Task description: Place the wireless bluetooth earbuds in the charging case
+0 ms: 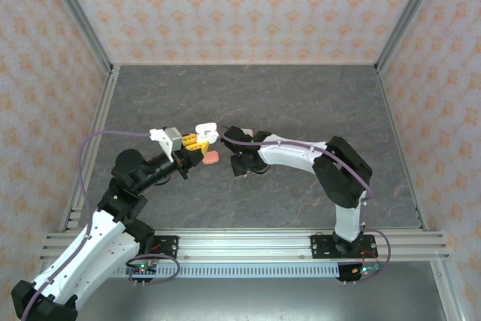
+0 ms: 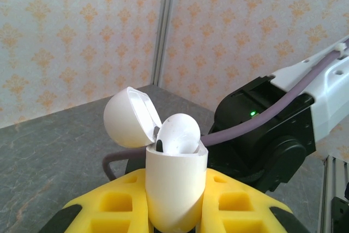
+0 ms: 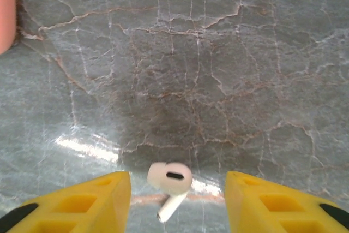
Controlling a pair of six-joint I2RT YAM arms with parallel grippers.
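From where I stand, the left gripper (image 2: 175, 205) is clamped on a white charging case (image 2: 174, 175), its lid (image 2: 128, 118) flipped open and a white earbud (image 2: 180, 132) sitting in it. The right gripper (image 3: 179, 178) hangs over the grey table (image 3: 218, 53), fingers apart on either side of a second white earbud (image 3: 170, 181) that lies flat, untouched. A pink thing (image 1: 213, 157), perhaps another case, lies nearby.

The left arm (image 1: 98, 231) reaches up and to the right from its base. The left gripper (image 1: 197, 140) is held aloft, its yellow fingers (image 2: 234, 205) clamped on a case (image 2: 175, 184). The right arm (image 1: 297, 157) folds at the elbow and stretches left toward it, wrist turned down. The right gripper (image 3: 178, 181) points downward, jaws spread apart and gripping nothing.
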